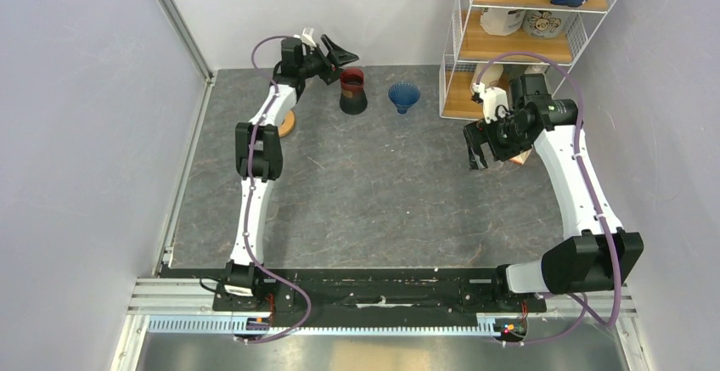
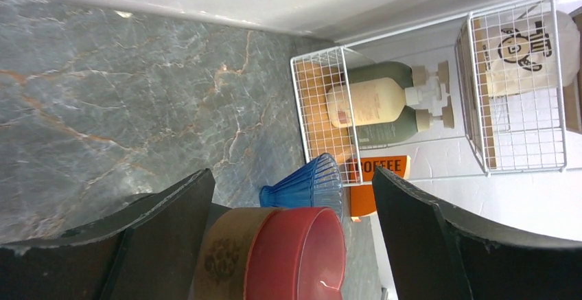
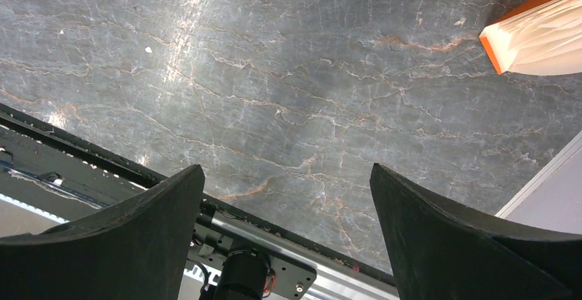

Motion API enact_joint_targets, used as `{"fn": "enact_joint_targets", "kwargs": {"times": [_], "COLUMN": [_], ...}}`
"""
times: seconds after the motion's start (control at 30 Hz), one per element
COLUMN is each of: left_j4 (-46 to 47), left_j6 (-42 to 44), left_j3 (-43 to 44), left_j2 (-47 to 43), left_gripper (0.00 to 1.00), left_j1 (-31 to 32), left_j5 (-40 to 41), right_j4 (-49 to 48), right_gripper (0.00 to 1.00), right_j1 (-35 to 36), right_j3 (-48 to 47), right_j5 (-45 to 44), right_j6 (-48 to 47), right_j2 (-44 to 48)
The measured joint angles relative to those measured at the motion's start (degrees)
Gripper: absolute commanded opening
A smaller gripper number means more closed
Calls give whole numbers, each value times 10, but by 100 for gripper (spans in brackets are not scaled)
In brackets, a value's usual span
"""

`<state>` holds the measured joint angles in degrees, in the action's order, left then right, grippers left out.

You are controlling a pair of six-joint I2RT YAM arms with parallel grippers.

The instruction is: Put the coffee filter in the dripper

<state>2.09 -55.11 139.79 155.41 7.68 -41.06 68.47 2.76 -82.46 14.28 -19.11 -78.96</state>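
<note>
Grey table holds one dripper, one red vessel; left fingers and right fingers apart.

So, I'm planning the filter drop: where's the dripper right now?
In the top view the dripper stands on the far part of the table, between the red-and-black vessel on its left and the wire shelf on its right.

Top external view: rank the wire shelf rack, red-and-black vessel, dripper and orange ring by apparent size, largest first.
1. wire shelf rack, by far the largest.
2. red-and-black vessel, taller than the dripper.
3. dripper, only slightly smaller.
The orange ring is mostly hidden by the left arm, so it stays unranked.
</note>
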Motion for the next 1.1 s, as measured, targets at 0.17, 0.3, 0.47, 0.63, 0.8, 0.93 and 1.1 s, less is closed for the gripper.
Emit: {"fn": "enact_joint_targets", "kwargs": {"times": [0.17, 0.3, 0.47, 0.63, 0.8, 0.93, 1.1], "left_j4": [13, 33, 43, 58, 68, 81, 94], "left_j6": [-10, -10, -10, -9, -1, 4, 11], "left_j3": [1, -21, -62, -115, -196, -260, -326], "left_j2": [10, 5, -3, -30, -83, -122, -162], "left_gripper": [90, 89, 88, 87, 87, 87, 87], "left_j1": [10, 12, 12, 13, 15, 16, 19], "left_j5": [-19, -32, -47, -59, -71, -78, -87], "right_j4": [6, 8, 8, 8, 8, 7, 6], "right_gripper": [99, 99, 99, 99, 99, 99, 99], "right_j1": [0, 0, 0, 0, 0, 0, 0], "right_j3": [-10, -12, -12, -12, -12, -9, -3], "right_j5": [0, 1, 4, 7, 9, 14, 18], "right_j6": [-2, -2, -2, -1, 0, 0, 0], "right_j2": [-8, -8, -8, -8, -8, -6, -2]}}
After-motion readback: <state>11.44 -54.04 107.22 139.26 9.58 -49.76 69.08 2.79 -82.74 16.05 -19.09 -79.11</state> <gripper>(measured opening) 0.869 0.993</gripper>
